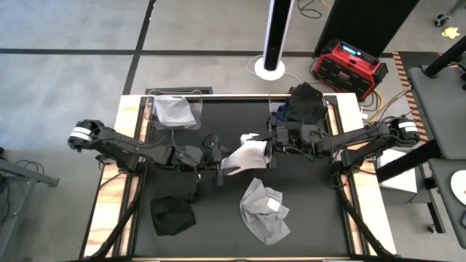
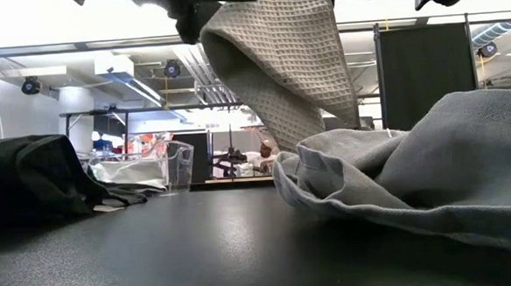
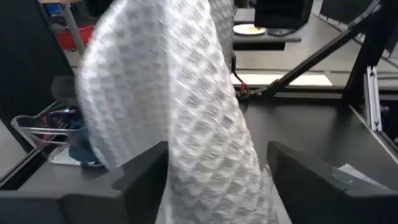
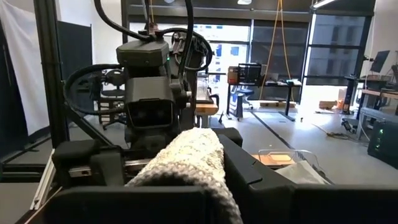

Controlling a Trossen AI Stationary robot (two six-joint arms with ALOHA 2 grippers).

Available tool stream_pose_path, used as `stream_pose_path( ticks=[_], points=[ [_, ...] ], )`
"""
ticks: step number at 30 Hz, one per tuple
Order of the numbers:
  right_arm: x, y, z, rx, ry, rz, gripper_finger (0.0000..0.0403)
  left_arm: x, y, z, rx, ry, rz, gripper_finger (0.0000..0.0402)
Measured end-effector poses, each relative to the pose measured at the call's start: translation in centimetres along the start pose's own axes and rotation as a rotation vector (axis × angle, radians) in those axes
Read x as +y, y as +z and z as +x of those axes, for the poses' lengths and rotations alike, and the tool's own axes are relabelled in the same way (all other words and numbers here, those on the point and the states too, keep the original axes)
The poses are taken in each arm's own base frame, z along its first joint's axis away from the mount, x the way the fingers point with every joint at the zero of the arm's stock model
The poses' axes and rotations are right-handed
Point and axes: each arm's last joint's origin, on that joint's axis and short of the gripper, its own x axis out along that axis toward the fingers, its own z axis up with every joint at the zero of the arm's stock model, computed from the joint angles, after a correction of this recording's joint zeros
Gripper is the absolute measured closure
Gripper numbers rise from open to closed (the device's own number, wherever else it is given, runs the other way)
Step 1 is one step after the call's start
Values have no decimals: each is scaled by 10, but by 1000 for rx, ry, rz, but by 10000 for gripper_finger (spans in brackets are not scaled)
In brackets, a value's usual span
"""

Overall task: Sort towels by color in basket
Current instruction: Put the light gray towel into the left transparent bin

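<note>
both grippers meet over the middle of the bench, with one white waffle-weave towel [image 1: 246,154] up between them: the left gripper [image 1: 220,161] has its fingers open around the lower end, and the right gripper [image 1: 271,143] pinches the other end, the cloth bunched between its fingers in its wrist view. the towel hangs in a loose fold clear of the bench, which suggests it is light, limp and not slippery, its textured weave giving the fingers good purchase; a corner or a gathered edge looks like the sensible place to hold it, since a grip in the middle would let both ends droop and drag. a light grey towel [image 1: 264,210] lies crumpled near the front edge, a black towel [image 1: 172,215] toward the front left corner, a grey towel in the clear basket [image 1: 156,120] at the back left, and dark towels [image 1: 304,102] heaped at the back right.
</note>
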Motion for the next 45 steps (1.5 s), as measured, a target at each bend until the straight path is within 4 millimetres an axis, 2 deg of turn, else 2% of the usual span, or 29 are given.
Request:
stream_pose_path(
  ticks=[4,8,10,15,20,25,30,38,45],
  points=[
    [0,0,0,3,0,0,394,-1,-3,5,15,3,21,224],
    [0,-2,0,20,1,-4,394,0,-6,4,52,3,57,349],
    [0,-2,-1,39,2,-14,394,0,-5,2,57,3,57,386],
    [-1,-7,-5,142,-23,7,390,4,8,-12,26,-13,87,398],
    [-3,-16,-12,284,-112,38,360,8,25,-36,-15,-154,121,400],
    [-3,-23,-17,388,-119,43,289,12,38,-56,-59,-213,91,400],
    [-3,-21,-24,431,-128,44,202,17,39,-68,-19,-189,18,401],
    [5,3,-31,311,-79,-2,104,24,30,-69,71,19,-44,401],
    [16,-8,-16,277,-41,-22,66,27,29,-55,36,91,-46,401]
  ],
)
